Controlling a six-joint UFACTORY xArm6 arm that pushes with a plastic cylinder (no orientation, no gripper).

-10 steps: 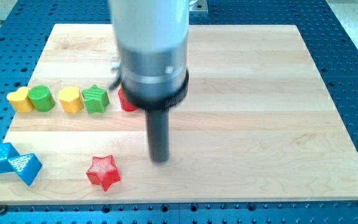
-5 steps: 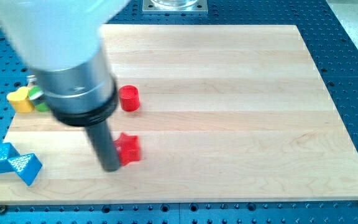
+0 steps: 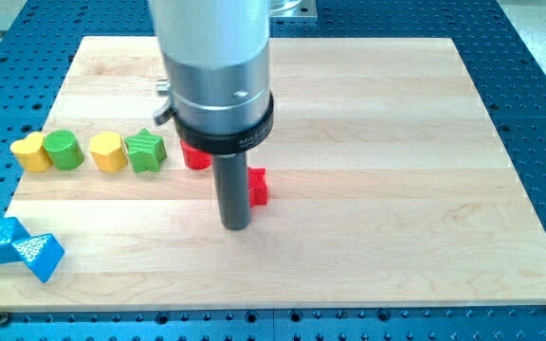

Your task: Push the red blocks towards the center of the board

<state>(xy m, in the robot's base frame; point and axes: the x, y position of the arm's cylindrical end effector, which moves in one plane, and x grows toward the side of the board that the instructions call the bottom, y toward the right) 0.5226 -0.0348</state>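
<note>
red star block (image 3: 258,187) touching my tip (image 3: 235,225) on its right, no jaws visible

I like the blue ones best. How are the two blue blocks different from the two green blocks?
The blue blocks lie at the view's bottom left corner, touching each other; the green blocks sit higher up in a row, split by a yellow block. Blue ones look angular; one green is round, one star-like. Both pairs are far from my tip.
</note>
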